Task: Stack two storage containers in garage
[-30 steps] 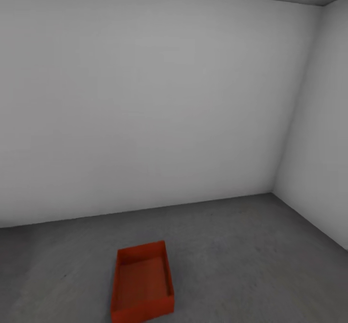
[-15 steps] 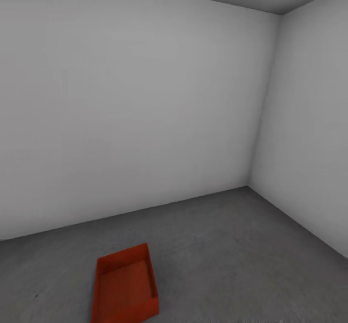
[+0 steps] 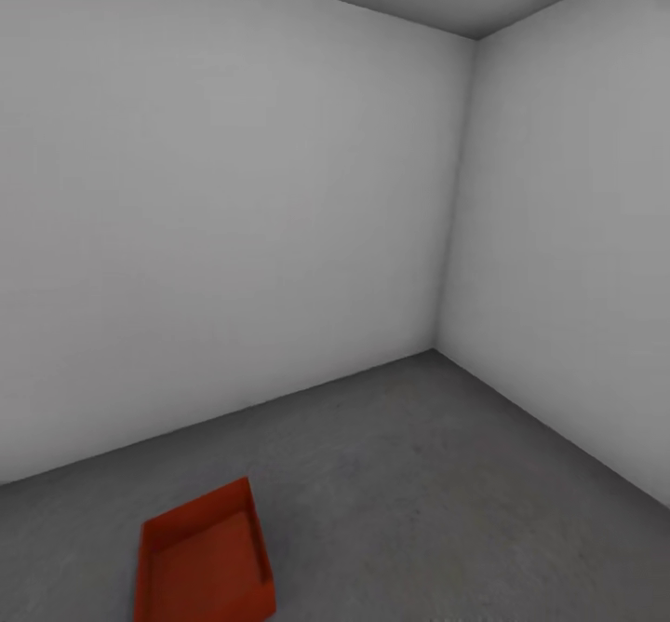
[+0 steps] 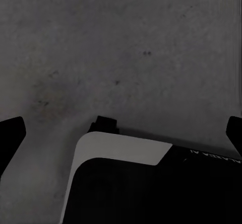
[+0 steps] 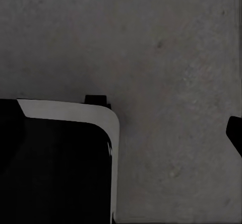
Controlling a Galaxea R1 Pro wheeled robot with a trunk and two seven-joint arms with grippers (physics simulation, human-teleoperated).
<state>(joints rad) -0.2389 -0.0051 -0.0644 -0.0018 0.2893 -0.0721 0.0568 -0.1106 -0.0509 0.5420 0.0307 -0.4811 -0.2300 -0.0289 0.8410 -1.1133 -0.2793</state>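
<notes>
Storage container on the garage floor near the wall corner: apparently rigid, light; best gripped by its thin rim; both grippers' fingertips stand wide apart, empty.

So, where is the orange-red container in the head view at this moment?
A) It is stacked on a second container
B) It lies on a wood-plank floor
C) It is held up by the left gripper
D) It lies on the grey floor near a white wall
D: the storage container lies open side up on the grey concrete floor, alone, with nothing under or holding it.
</notes>
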